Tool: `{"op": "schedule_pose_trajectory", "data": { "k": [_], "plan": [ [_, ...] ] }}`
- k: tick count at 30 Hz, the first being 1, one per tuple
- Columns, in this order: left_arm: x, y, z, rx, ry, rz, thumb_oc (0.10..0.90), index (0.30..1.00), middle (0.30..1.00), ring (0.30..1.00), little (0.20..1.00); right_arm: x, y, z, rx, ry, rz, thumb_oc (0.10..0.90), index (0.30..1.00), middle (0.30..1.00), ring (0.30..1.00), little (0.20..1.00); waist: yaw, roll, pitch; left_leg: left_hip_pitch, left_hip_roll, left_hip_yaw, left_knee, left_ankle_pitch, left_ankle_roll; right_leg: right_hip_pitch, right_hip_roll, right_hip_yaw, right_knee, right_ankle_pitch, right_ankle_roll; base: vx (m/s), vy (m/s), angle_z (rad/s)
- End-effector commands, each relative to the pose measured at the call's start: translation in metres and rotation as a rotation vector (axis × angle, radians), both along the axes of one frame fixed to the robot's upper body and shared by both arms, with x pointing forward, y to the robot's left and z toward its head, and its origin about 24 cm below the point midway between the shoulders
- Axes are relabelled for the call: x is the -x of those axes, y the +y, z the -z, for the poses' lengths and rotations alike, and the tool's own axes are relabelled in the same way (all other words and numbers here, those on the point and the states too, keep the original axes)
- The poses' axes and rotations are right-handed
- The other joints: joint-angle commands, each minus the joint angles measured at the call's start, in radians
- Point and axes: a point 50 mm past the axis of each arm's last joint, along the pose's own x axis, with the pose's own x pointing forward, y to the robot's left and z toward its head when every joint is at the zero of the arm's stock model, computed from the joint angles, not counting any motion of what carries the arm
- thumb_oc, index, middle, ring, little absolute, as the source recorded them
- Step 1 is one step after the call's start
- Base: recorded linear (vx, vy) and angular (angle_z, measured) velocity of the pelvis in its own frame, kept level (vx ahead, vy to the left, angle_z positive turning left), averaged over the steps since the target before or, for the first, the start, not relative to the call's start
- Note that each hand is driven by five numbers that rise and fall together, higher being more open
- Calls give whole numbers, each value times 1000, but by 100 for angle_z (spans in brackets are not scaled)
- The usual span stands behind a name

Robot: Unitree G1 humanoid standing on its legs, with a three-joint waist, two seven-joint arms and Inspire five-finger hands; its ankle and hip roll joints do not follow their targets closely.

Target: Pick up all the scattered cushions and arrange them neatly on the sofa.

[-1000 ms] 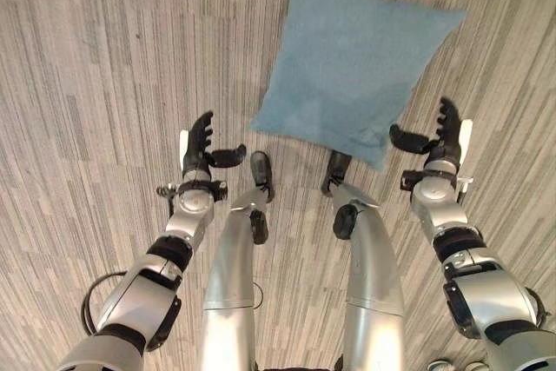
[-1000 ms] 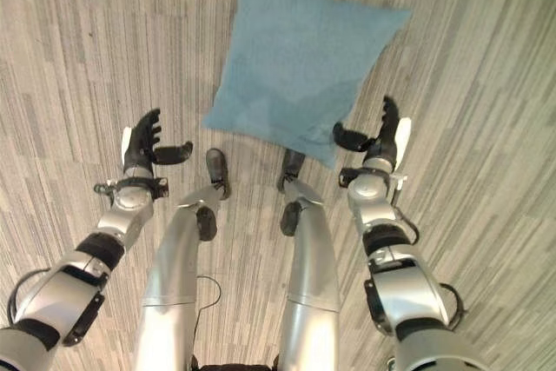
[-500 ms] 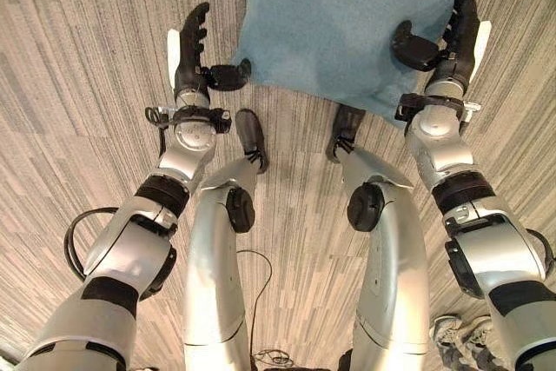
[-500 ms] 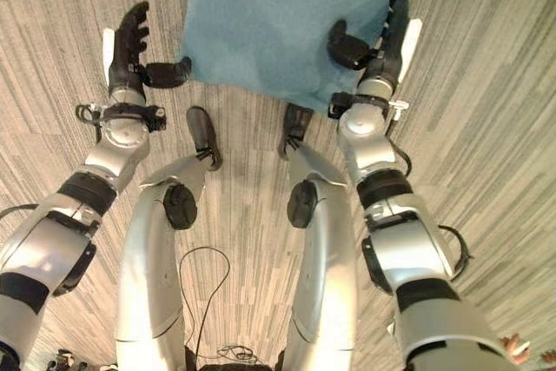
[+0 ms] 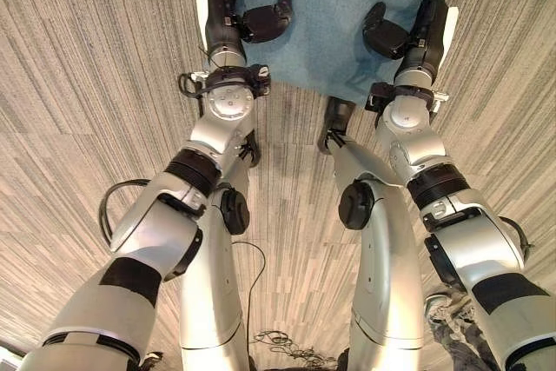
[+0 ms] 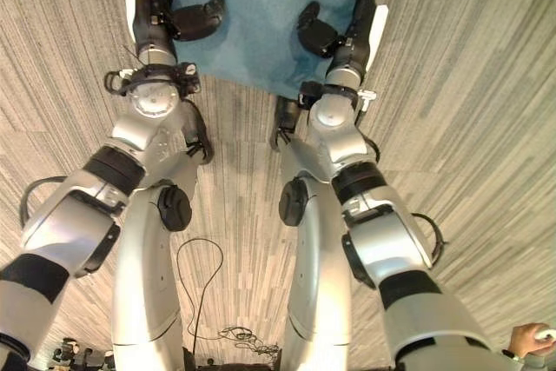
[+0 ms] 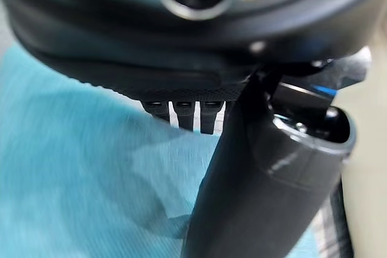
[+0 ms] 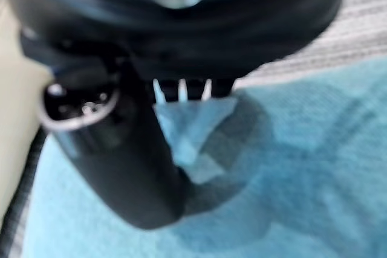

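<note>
Striped grey carpet [image 5: 78, 84] runs under everything you see, and the blue cushion [image 5: 334, 6] lies flat on it at the top of the head views. Your left hand [image 5: 228, 15] sits at the cushion's left edge, fingers straight, thumb reaching in over the fabric. Your right hand [image 5: 419, 25] mirrors it on the right edge, fingers extended, thumb bent inward above the cloth. Neither hand is clamped on the cushion; it sits between them.
</note>
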Motion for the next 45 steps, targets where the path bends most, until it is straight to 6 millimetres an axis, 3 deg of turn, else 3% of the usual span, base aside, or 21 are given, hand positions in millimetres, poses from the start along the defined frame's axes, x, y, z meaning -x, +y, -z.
{"op": "schedule_pose_trajectory", "data": {
  "k": [1,4,12,20,25,32,33,34,36,37,41,42,43,44,45],
  "plan": [
    [21,-26,-26,88,-177,161,400,300,300,300,300,22,102,-22,43,-165,-399,400,300,300,300,300,3,29,-32,51,-47,-106,37,-118,-25,91,26,30,-4,-100,120,-18,-8,5],
    [25,-19,-42,176,-226,168,400,300,300,300,300,26,95,-41,-39,-236,-393,400,300,300,300,300,3,31,-32,51,-46,-112,41,-123,-23,93,39,26,-11,-94,122,-4,-3,-1],
    [29,-6,-48,204,-265,139,400,300,300,300,300,34,91,-62,8,-319,-390,400,300,300,300,300,-1,36,-32,84,-45,-112,10,-111,-24,124,62,17,-60,-70,128,-25,-6,-3],
    [28,-19,-7,121,-174,156,400,300,300,300,300,38,92,-44,80,-303,-407,400,300,300,300,300,-25,30,-32,268,-54,-110,-143,-61,-21,301,75,3,-192,-26,132,-77,-15,6],
    [29,-32,24,88,-98,196,400,300,300,300,300,40,90,-36,87,-299,-420,400,300,300,300,300,-34,18,-32,408,-58,-116,-270,-23,-37,444,63,-3,-308,7,138,-69,-26,8],
    [32,-31,46,45,-63,190,400,300,300,300,300,48,82,-31,98,-335,-402,400,300,300,300,300,-32,6,-39,547,-70,-119,-385,19,-49,573,51,-15,-395,33,149,-34,-23,9],
    [32,-27,52,41,-50,172,706,759,759,759,759,50,80,-31,110,-342,-395,400,300,300,300,300,-29,4,-49,566,-73,-124,-401,23,-51,593,49,-17,-409,35,149,-8,-51,13],
    [32,-24,57,57,-37,160,800,900,900,900,900,51,79,-28,122,-343,-392,400,300,300,300,300,-27,2,-53,590,-76,-128,-422,31,-53,617,46,-20,-427,38,148,7,-89,14],
    [32,-17,61,81,-29,147,800,900,900,900,900,53,76,-26,139,-344,-384,400,300,300,300,300,-25,-2,-62,619,-78,-130,-445,41,-56,643,43,-26,-444,41,148,11,-75,20],
    [31,-2,71,116,-2,104,800,900,900,900,900,58,74,-23,185,-356,-377,400,300,300,300,300,-19,-11,-80,678,-81,-136,-492,52,-60,698,41,-39,-485,50,148,16,-36,19],
    [36,22,107,178,88,43,800,900,900,900,900,66,66,-13,288,-358,-361,400,300,300,300,300,5,-31,-119,813,-86,-145,-593,78,-70,825,36,-63,-573,70,156,13,-51,13],
    [40,30,126,195,138,26,800,900,900,900,900,69,61,-7,325,-351,-350,400,300,300,300,300,15,-37,-140,866,-88,-150,-628,86,-73,879,38,-72,-600,72,157,5,-28,6],
    [40,30,127,195,140,26,800,900,900,900,900,69,60,-6,325,-349,-350,400,300,300,300,300,15,-37,-138,873,-88,-150,-632,88,-73,885,38,-73,-603,73,157,33,-15,7],
    [46,38,148,196,197,7,800,900,900,900,900,72,56,-1,367,-342,-344,400,300,300,300,300,30,-43,-158,930,-88,-153,-666,95,-76,939,33,-89,-629,77,160,27,-8,8],
    [46,38,148,196,198,7,800,900,900,900,900,72,56,-1,367,-341,-344,400,300,300,300,300,30,-43,-157,935,-88,-153,-668,96,-76,943,33,-90,-632,77,160,46,-6,10]
  ]
}}
